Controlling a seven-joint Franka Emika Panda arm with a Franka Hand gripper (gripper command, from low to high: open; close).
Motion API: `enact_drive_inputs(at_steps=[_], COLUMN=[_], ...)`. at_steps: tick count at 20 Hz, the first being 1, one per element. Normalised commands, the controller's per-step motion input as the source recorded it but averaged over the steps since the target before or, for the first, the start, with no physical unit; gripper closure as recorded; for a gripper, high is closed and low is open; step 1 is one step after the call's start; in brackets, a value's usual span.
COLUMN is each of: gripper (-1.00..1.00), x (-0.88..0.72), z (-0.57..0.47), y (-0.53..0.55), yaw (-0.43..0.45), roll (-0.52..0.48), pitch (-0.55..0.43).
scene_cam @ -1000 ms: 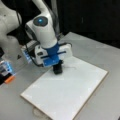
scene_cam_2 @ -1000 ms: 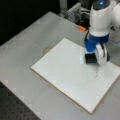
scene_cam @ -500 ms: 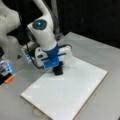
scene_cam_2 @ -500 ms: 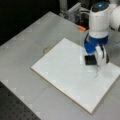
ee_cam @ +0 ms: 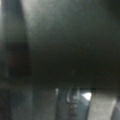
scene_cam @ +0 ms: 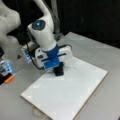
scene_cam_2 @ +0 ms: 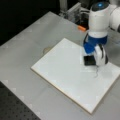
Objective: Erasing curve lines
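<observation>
- Gripper (scene_cam: 59, 71) is down on the white board (scene_cam: 75, 95), at the board's edge nearest the arm; in a front view it sits toward 10 o'clock of the board's middle, in a front view (scene_cam_2: 90, 60) toward 2 o'clock of it.
- Dark block (scene_cam_2: 89, 60) sits in the gripper, touching the board surface; looks like an eraser, can't confirm.
- Claw state: partly open, fingers closed on the dark block.
- Curve lines (scene_cam_2: 96, 73): faint thin grey squiggle on the board, just beside the gripper at its 5 o'clock in a front view. In a front view a thin faint stroke (scene_cam: 72, 67) shows at 2 o'clock of the dark block, close by.
- Rest of the board reads plain white in both front views.
- Board lies flat on the grey table (scene_cam_2: 30, 37), turned at an angle to the table edges.
- Orange object (scene_cam_2: 81, 28) on the table at 12 o'clock of the board, apart from it; also seen (scene_cam: 9, 79) at 9 o'clock.
- Wrist view: mostly dark blur, nothing readable.
</observation>
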Motion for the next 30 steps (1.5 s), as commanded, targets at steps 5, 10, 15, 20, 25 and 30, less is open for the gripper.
enact_drive_inputs(at_steps=[5,10,15,20,25,30], gripper=[1.00,1.00,1.00,1.00,1.00,1.00], x=[-0.19,-0.15,-0.19,-0.20,-0.26,-0.30], z=[-0.53,-0.58,-0.59,-0.57,-0.57,-0.57], y=[0.22,0.27,0.25,0.24,0.18,0.15], yaw=[-0.131,-0.175,-0.181,-0.155,-0.119,-0.109], roll=[0.100,0.111,0.122,0.120,0.087,0.073], pitch=[-0.258,-0.246,-0.233,-0.224,-0.220,-0.219])
